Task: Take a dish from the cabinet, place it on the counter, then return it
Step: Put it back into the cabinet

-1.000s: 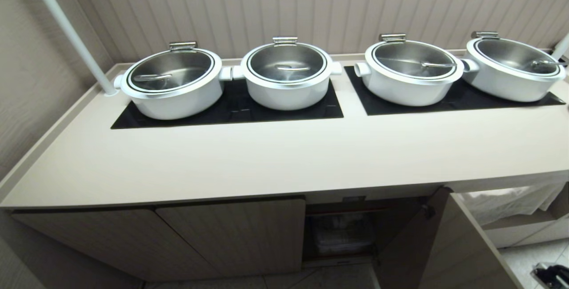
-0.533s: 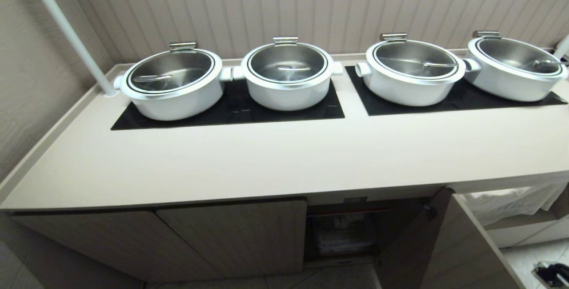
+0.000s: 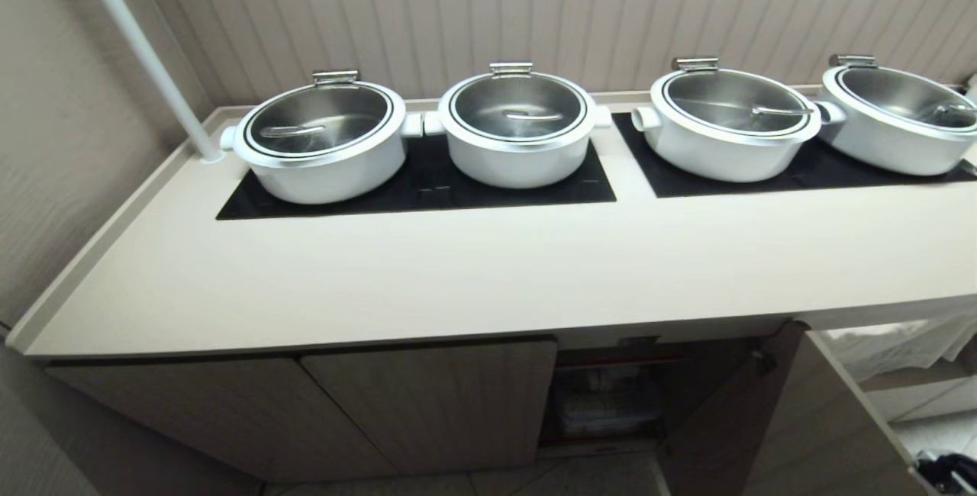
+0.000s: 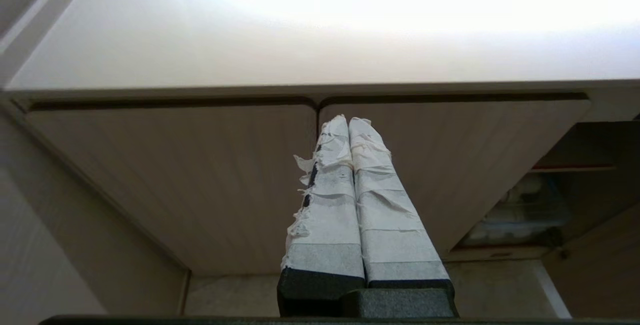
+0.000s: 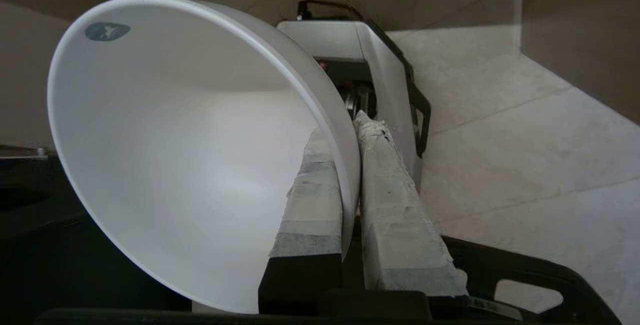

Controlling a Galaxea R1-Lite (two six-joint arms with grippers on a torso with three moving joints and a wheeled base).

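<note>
Beige and smooth, the long surface (image 3: 458, 275) runs the width of the head view, with a raised rim along its left and back edges and ribbed wall panelling behind. Two black cooktop panels (image 3: 427, 194) are set into its back half, and four white pots (image 3: 328, 145) with glass lids stand on them in a row. A white pole (image 3: 145, 61) rises at a slant from the back left corner. The whole front half of the surface lies bare between the panels and the front edge.

Below, the cabinet (image 3: 427, 404) shows two ribbed doors shut on the left and one door (image 3: 794, 420) swung open on the right. Inside the opening a red-edged shelf (image 3: 618, 362) sits over a clear bin (image 3: 607, 404) of white ware. Pale tiled floor shows beneath.

Low beside the robot's base, over the floor, the right gripper (image 5: 350, 130) has its taped jaws clamped on the rim of the dish (image 5: 175, 155), one finger inside and one outside. It is a plain white bowl, tipped on its side, with a small grey mark near the rim. The left gripper (image 4: 349, 121) hangs in front of the shut doors, jaws pressed together, empty.
</note>
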